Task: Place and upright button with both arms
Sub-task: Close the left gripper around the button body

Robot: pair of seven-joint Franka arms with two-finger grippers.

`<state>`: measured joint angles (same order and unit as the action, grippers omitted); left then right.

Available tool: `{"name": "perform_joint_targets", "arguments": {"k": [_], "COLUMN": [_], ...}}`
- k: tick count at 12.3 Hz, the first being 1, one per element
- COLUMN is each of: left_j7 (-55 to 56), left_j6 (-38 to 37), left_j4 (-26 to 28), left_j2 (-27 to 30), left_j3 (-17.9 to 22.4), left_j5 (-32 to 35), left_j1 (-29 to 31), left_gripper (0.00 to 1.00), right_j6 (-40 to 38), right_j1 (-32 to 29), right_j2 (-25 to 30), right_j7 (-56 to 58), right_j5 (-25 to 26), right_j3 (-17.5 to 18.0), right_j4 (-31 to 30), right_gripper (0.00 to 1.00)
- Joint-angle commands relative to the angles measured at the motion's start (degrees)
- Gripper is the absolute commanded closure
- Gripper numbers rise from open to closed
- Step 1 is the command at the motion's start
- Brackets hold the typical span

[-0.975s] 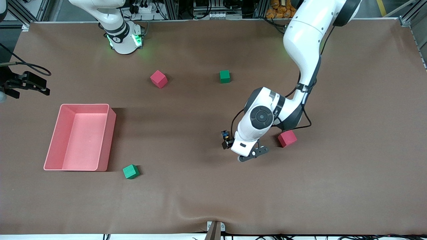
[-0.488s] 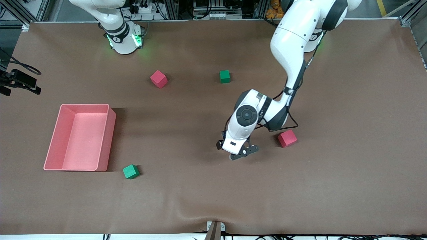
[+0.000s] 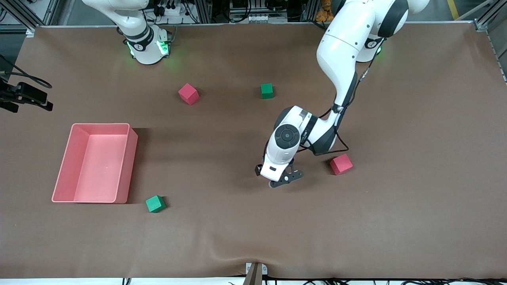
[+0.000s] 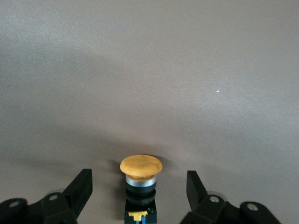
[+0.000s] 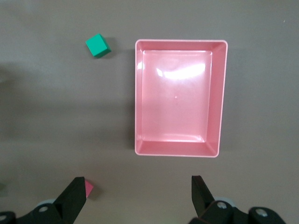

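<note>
brown table (image 3: 416,198) lying under both arms. left gripper (image 4: 138,186), having drifted toward the tray (image 3: 122,166) and dropped lower, is straddling the button (image 4: 140,173) with fingers spread, unclamped; the button is lying on its side. right gripper (image 5: 138,190) is waiting open above the tray.

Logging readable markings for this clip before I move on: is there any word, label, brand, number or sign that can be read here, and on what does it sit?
None can be read.
Right arm's base: small dark marks by the green lights, too small to read.
Left arm's wrist: a small dark patch, not legible.
The button: plain orange cap, no lettering.
Pink tray and the foam cubes: no markings visible.
</note>
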<state>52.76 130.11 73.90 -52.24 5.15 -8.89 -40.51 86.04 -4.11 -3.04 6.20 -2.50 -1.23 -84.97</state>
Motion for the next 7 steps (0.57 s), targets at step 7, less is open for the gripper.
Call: {"name": "perform_joint_targets", "arguments": {"k": [7], "left_j7": [0.86], "left_j6": [0.85], "left_j4": [-1.74], "left_j2": [-2.26], "left_j3": [0.83], "left_j5": [0.18], "left_j1": [-1.24], "left_gripper": [0.31], "right_j6": [2.11], "right_j1": [-0.29], "right_j2": [0.14], "right_j7": [-0.49], "right_j5": [-1.02], "right_j3": [0.17], "right_j4": [-0.2], "right_gripper": [0.0]}}
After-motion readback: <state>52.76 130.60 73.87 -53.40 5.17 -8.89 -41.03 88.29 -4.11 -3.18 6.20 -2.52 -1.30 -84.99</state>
